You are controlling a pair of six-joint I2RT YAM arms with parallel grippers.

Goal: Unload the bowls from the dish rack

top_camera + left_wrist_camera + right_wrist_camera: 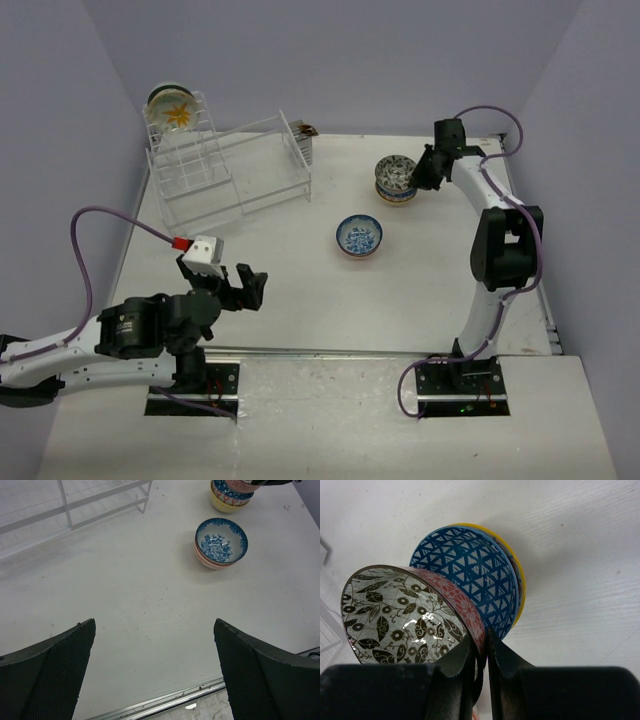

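Pinches the rim of the leaf-patterned bowl (400, 615) with the right gripper (481, 645), jaws clamped onto it, low in the right wrist view. Leans that bowl on a blue lattice bowl (470, 575) nested in a yellow bowl (519, 580): three stacked, upper right of the top view. Shows one blue-flowered bowl (359, 238) mid-frame on the table (300, 290). Spreads the left gripper (154, 630) wide apart, empty, lower left. Places one dish rack (230, 165) upper left, with one yellow-flower bowl (178, 112) at its far left corner.

Bright, even light; soft shadows.
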